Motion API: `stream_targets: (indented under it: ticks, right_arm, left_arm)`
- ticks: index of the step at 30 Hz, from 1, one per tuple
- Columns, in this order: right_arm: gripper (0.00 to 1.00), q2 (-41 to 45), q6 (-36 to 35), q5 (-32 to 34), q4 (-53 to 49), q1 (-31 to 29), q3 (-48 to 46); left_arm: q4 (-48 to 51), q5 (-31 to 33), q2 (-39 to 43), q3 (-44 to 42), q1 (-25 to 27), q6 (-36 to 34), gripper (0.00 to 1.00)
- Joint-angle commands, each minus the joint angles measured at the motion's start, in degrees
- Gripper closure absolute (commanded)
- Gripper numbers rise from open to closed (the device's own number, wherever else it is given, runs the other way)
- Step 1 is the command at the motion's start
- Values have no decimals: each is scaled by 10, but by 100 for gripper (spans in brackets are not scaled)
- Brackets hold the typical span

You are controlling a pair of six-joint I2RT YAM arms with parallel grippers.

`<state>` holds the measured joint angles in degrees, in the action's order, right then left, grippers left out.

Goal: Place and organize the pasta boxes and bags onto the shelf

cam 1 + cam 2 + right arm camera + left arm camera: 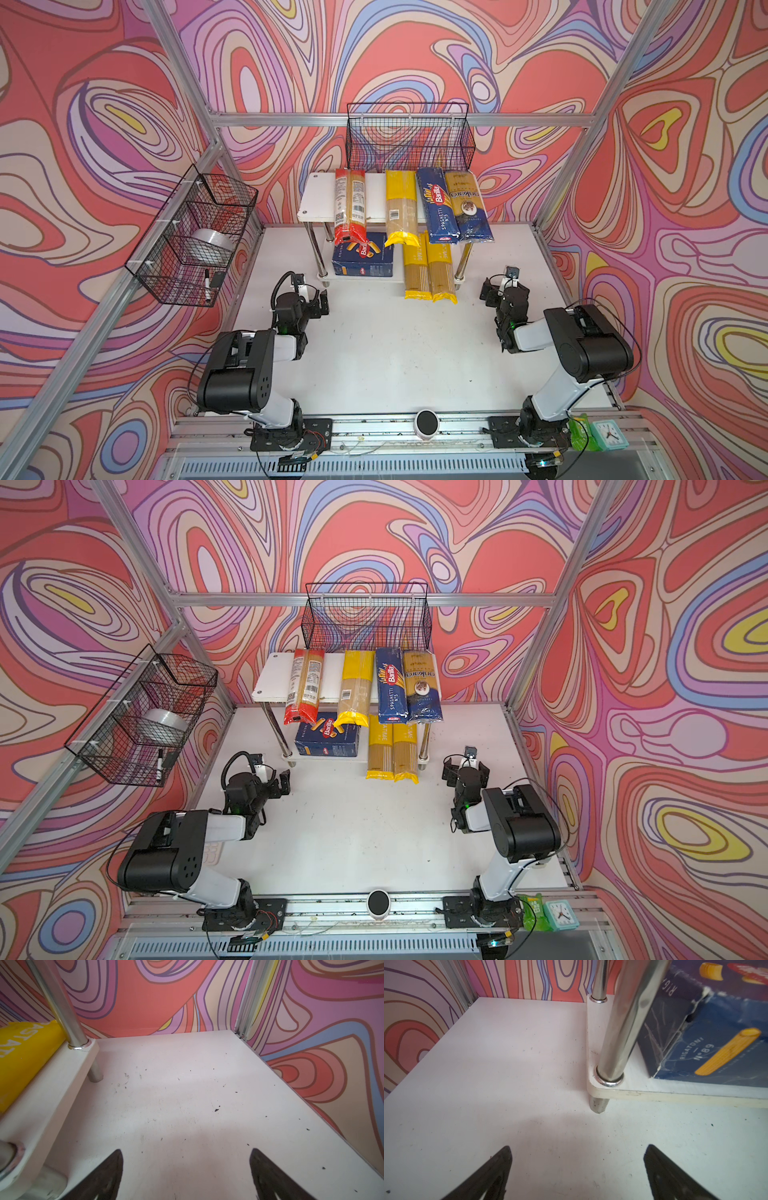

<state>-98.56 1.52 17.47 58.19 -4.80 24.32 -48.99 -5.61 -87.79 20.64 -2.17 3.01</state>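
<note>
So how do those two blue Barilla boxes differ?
The rigatoni box is wide and lies on the lower tier of the shelf. The spaghetti box is long and narrow and lies on the upper tier, overhanging its front edge. Both are dark blue with a red logo.

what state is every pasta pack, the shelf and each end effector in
shelf: upright
red bag: top board, overhanging front
yellow bag: top board, overhanging front
spaghetti box: top board, overhanging front
gold-and-navy bag: top board, overhanging front
rigatoni box: flat on lower board
two yellow bags: lower board, overhanging front
left end effector: open, empty
right end effector: open, empty
</note>
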Motion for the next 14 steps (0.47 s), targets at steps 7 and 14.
stream_targets:
  ticks: [7, 14]
  right_arm:
    - [2, -1, -4, -5, 15, 3, 7]
    - [2, 0, -3, -6, 12, 3, 7]
  left_arm:
    - [-13, 9, -3, 9, 1, -11, 0]
    - [-16, 9, -3, 8, 1, -12, 0]
